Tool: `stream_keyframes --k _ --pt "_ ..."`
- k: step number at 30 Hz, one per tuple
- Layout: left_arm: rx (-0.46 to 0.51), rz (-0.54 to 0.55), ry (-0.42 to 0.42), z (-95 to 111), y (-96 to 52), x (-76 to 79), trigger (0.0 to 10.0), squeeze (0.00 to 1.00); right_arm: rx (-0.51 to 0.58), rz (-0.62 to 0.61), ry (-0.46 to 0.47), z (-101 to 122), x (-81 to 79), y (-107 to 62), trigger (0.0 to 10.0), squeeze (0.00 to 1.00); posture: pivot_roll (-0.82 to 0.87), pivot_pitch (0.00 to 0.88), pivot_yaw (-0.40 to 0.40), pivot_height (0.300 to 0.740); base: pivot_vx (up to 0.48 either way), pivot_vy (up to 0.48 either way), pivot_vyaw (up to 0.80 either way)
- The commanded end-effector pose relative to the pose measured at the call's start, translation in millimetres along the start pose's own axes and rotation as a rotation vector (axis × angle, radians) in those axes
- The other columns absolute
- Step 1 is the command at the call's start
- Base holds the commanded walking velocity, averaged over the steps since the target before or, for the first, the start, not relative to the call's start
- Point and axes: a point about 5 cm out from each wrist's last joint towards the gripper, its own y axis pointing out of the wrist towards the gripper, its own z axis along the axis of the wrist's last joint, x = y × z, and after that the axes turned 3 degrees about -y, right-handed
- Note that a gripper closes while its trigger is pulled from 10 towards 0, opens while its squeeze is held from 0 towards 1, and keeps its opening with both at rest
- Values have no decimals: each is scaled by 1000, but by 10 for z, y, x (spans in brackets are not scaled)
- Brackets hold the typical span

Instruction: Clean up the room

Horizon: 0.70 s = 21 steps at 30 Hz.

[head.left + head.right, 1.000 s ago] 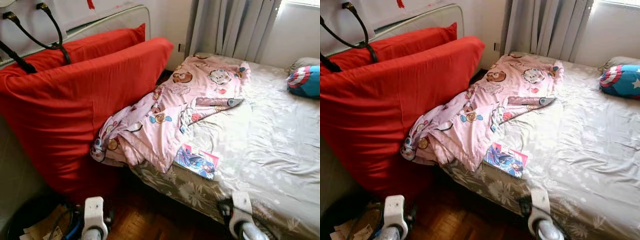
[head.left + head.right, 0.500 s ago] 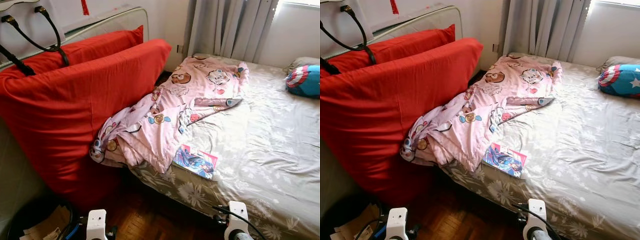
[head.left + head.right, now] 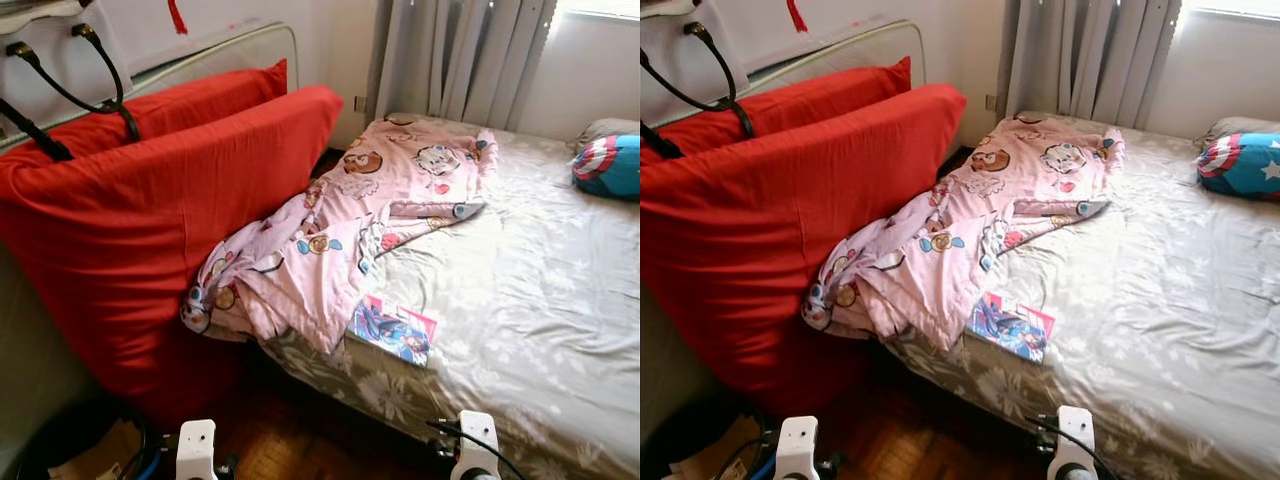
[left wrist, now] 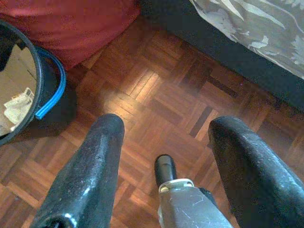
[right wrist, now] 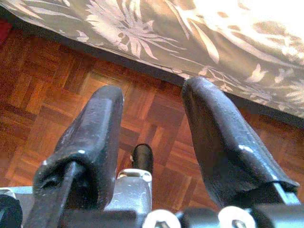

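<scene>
We stand at the corner of a bed (image 3: 560, 330) that is covered with a grey sheet printed with pale flowers. A pink blanket (image 3: 340, 240) with cartoon figures lies crumpled along the bed's left edge; it reaches from the near corner, where it hangs a little over the side, toward the far edge by the grey curtain (image 3: 450, 55). A small comic book (image 3: 392, 330) lies flat on the sheet near the front edge, and the blanket's lower fold touches it. At the far right edge of the bed we see a blue pillow (image 3: 608, 162) with a red and white round shield. Two big red cushions (image 3: 150, 220) stand upright against the left side of the bed, and the blanket leans on the nearer one.

Our left gripper (image 4: 164, 161) hangs low over the wooden parquet floor (image 4: 156, 95), its two black fingers spread apart with nothing between them. Beside it stands a black bucket (image 4: 45, 95) with a blue handle, with some paper inside. Our right gripper (image 5: 152, 137) also hangs over the parquet, just in front of the bed's front edge, fingers spread and empty.
</scene>
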Motion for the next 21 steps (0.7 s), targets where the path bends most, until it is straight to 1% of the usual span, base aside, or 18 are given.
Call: stream_keyframes --k 1,20,21 --pt "-13 2 -6 5 6 -16 10000 0 6 5 -4 32 -34 12 10000 0 -98 0 -8 740 300 0 0" --pt "-8 0 -3 24 10 -22 10000 0 4 4 -3 45 -43 18 10000 0 -95 0 -5 740 323 0 0" --pt "-9 -1 -4 23 10 -22 10000 0 5 3 -3 50 -44 19 10000 0 -95 0 -5 740 0 0 0"
